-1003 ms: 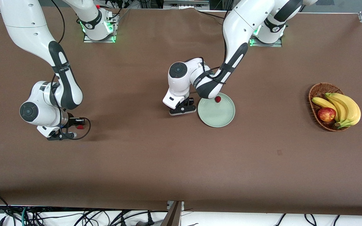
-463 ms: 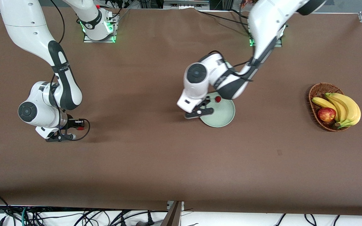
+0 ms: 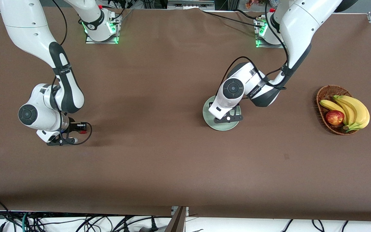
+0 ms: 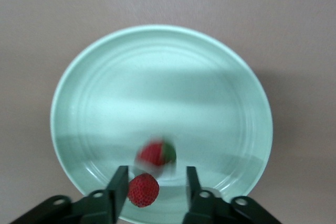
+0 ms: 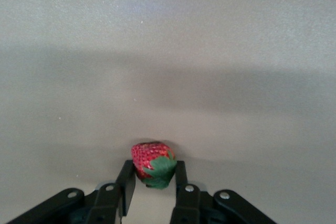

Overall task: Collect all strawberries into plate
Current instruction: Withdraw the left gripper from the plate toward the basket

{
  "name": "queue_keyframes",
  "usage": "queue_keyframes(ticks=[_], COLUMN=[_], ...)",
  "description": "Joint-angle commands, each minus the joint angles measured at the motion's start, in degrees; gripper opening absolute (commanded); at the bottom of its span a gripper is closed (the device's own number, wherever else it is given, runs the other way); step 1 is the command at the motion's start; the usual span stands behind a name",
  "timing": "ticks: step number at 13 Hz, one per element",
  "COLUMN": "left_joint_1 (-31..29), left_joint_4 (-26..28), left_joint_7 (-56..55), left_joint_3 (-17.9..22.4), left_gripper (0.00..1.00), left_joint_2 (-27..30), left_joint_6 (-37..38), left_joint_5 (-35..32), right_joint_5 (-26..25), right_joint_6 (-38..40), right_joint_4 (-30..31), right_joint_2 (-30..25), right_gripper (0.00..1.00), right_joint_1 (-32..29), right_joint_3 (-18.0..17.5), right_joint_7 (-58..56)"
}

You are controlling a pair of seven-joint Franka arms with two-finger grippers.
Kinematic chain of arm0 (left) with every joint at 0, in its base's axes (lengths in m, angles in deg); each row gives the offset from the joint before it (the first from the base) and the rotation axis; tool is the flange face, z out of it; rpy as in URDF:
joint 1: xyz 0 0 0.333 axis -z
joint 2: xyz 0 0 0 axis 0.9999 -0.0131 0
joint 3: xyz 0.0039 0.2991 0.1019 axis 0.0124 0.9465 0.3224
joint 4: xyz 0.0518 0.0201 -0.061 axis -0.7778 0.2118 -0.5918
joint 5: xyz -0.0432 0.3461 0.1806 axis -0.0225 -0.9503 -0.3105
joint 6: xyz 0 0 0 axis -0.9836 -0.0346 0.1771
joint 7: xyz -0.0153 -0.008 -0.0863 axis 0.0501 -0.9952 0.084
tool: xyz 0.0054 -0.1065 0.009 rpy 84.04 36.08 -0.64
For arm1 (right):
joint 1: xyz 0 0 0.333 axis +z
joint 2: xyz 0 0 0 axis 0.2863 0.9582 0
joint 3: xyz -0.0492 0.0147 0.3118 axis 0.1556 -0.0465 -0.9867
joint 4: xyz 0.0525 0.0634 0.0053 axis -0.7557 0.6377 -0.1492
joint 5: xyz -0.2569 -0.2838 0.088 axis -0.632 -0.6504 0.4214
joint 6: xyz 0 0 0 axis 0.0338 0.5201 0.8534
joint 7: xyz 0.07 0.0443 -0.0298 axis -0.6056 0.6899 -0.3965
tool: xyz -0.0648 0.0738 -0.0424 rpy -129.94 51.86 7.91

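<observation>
The pale green plate [image 3: 223, 126] [image 4: 157, 77] lies mid-table. My left gripper [image 3: 226, 116] [image 4: 156, 170] hangs over it, open. One strawberry [image 4: 143, 190] rests against a single finger, with a gap to the other finger. A second strawberry [image 4: 156, 154], blurred, shows just past the fingertips over the plate's floor. In the front view the left hand hides both. Toward the right arm's end of the table, my right gripper [image 3: 78, 132] [image 5: 155, 165] is low at the brown tabletop. It is part open around a third strawberry [image 5: 149, 158], which sits between its fingertips with the green cap showing.
A brown wicker basket [image 3: 325, 93] stands toward the left arm's end of the table, holding bananas [image 3: 353, 109] and a red apple [image 3: 334, 117]. Brown cloth covers the table between the right gripper and the plate.
My left arm swung from beside the plate to over it and its jaws opened. The berry seen on the plate is now hidden under that hand. My right gripper's jaws widened slightly.
</observation>
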Motion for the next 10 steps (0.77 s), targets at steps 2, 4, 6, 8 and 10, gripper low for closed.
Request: queue_keyframes(ticks=[2,4,6,8,10], left_joint_1=[-0.9,-3.8,-9.0,-16.6,-23.6], left_joint_4=[0.3,0.1,0.3,0.5,0.9], left_joint_7=[1.4,4.1,8.6,12.3,17.3], left_joint_3=[-0.7,-1.4,-3.8,-8.2,-12.3], left_gripper=[1.00,1.00,1.00,1.00,1.00], left_joint_2=[0.9,4.1,7.7,8.8,9.0], left_joint_6=[0.5,3.2,5.4,7.0,7.8], left_joint_5=[-0.9,-0.2,1.9,2.1,2.1], right_joint_5=[2.0,2.0,3.6,4.1,4.1], right_joint_6=[-0.5,-0.5,-0.5,-1.2,-1.9], right_joint_4=[-2.1,-2.7,-2.7,-3.1,-3.3], right_joint_2=[1.6,1.9,2.2,2.6,2.9], right_gripper=[0.35,0.34,0.47,0.52,0.52], right_joint_1=[0.0,0.0,0.0,0.0,0.0], right_joint_3=[-0.1,-0.1,-0.1,-0.1,-0.1], right_joint_7=[-1.3,-1.2,-1.3,-1.4,-1.9])
